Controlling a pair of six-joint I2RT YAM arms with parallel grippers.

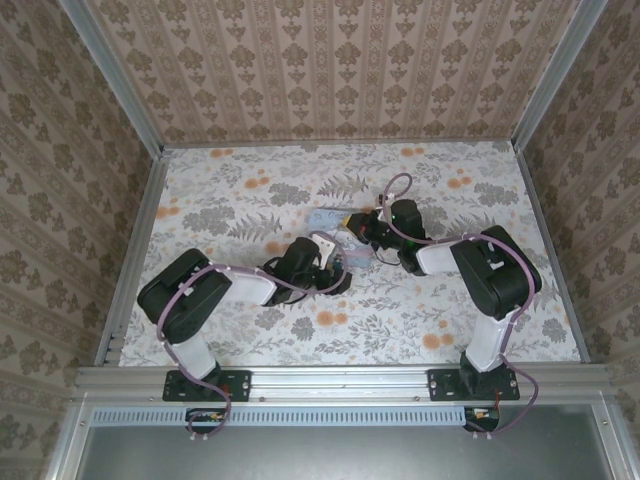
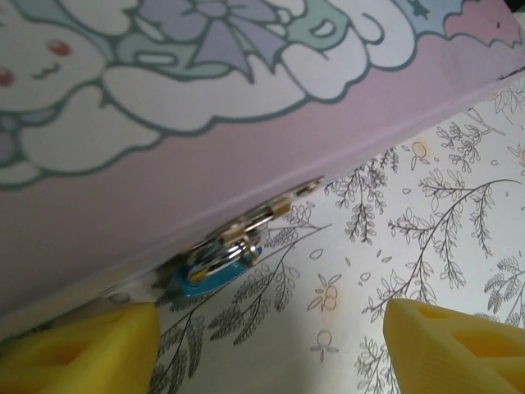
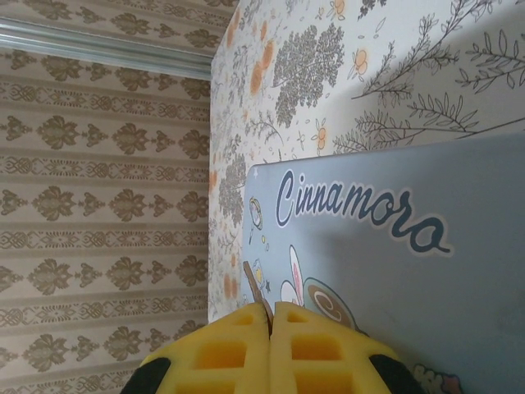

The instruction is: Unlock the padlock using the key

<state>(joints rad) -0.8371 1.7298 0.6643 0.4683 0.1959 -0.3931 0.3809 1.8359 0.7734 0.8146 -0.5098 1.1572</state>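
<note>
Padlock point(image 2: 215, 269) hangs teal from the hasp point(image 2: 283, 205) of the cartoon tin point(image 2: 246, 123), just ahead of your left gripper point(image 2: 271, 328) — fingers point(image 2: 90, 349) spread wide either side. Your right gripper point(image 3: 271, 316) is pinched tight over the tin; a dark sliver point(image 3: 255, 297) at its tips may be the key — hard to tell. Close off-centre and you could shove the tin, swinging the lock away.

Padlock point(image 2: 209, 281) tight against tin point(image 2: 246, 107); bare table point(image 2: 426, 246) alongside.
</note>
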